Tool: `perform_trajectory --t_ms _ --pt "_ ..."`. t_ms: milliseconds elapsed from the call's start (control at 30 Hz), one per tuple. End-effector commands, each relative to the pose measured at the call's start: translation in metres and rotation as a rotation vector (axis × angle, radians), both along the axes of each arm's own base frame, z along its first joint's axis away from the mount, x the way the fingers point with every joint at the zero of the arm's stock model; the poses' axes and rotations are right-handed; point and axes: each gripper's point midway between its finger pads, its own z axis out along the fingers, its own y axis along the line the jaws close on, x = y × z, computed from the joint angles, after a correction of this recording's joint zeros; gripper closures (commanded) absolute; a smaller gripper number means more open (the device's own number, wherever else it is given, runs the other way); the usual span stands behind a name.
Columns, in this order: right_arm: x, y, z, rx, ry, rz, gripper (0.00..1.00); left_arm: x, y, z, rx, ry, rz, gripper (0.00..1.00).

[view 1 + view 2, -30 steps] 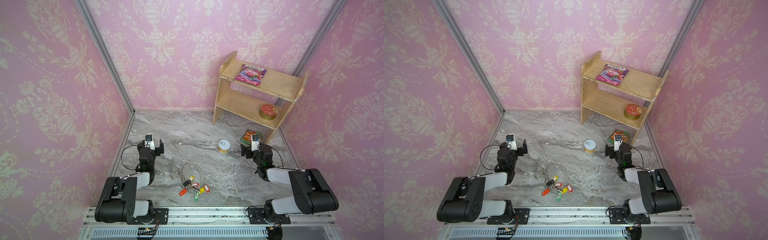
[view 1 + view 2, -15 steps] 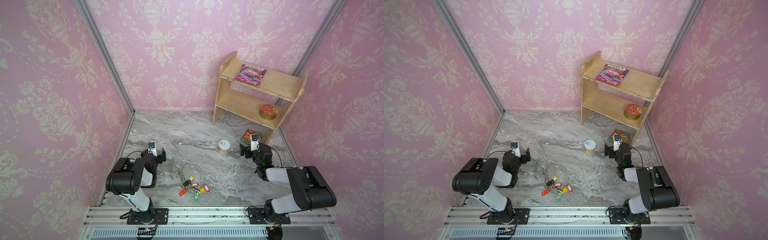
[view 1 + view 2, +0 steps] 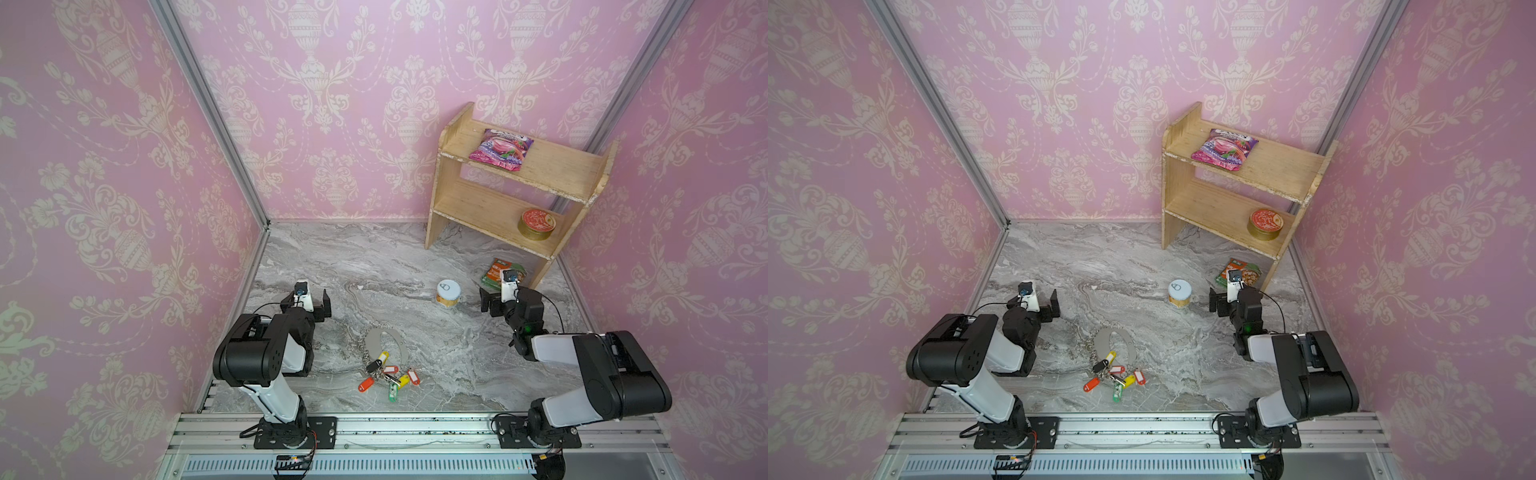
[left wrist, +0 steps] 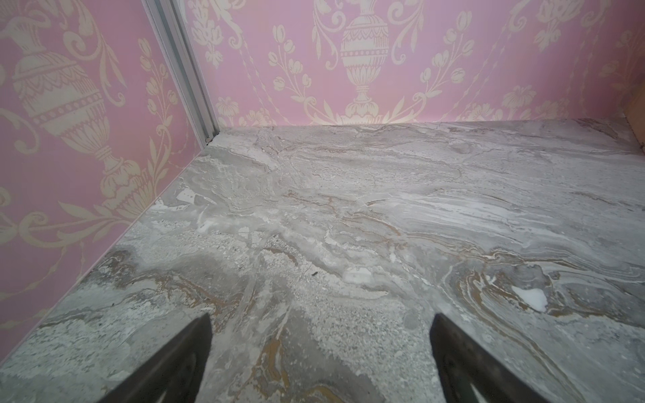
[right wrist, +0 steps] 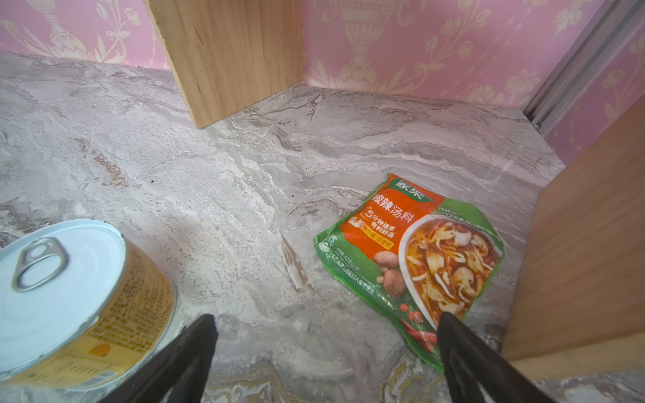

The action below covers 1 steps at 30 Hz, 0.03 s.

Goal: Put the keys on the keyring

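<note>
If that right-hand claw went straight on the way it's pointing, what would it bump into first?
Most likely the soup packet lying flat ahead of the right gripper; one open finger lines up with it. The can sits off to the side.

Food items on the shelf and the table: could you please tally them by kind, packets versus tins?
Packets: 2, the pink packet and the green packet.
Tins: 2, the red-lidded tin and the white-lidded tin.
Total: 4
</note>
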Motion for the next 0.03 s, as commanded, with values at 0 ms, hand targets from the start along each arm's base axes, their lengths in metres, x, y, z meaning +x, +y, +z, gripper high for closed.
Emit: perform_trajectory --t_ms 0 --pt "0.0054 -0.0038 0.0037 0.021 -0.004 -0.022 0.00 0.0021 0.0031 0.0069 -0.009 -0.027 0.015 0.01"
